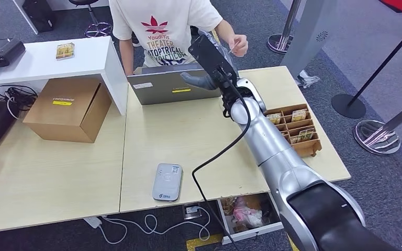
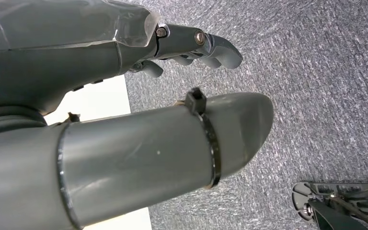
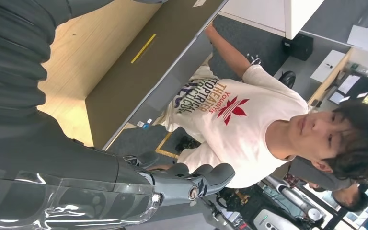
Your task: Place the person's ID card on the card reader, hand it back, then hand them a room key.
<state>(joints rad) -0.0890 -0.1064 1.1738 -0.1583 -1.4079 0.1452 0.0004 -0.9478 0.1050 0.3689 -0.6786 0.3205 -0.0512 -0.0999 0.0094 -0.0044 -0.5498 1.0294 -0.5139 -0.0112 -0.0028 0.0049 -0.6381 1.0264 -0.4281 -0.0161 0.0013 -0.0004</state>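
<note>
My right arm reaches across the table, and its right hand [image 1: 201, 80] hovers over the far edge beside the grey laptop [image 1: 167, 87]. In the right wrist view the right hand [image 3: 187, 184] has its fingers stretched out with nothing in them. A person in a white T-shirt [image 1: 162, 29] stands behind the table and pinches a small pale card [image 1: 233, 49] just above and to the right of my hand. The grey card reader [image 1: 167, 182] lies near the table's front edge with nothing on it. My left hand [image 2: 139, 143] hangs over carpet, fingers loosely apart and holding nothing.
A wooden tray [image 1: 314, 148] holding several key cards sits at the table's right edge, partly behind my forearm. A cardboard box [image 1: 68, 107] and a white shelf [image 1: 91, 55] stand at the left. A black cable [image 1: 209, 162] trails from my arm. Stanchion bases [image 1: 376, 137] stand on the floor to the right.
</note>
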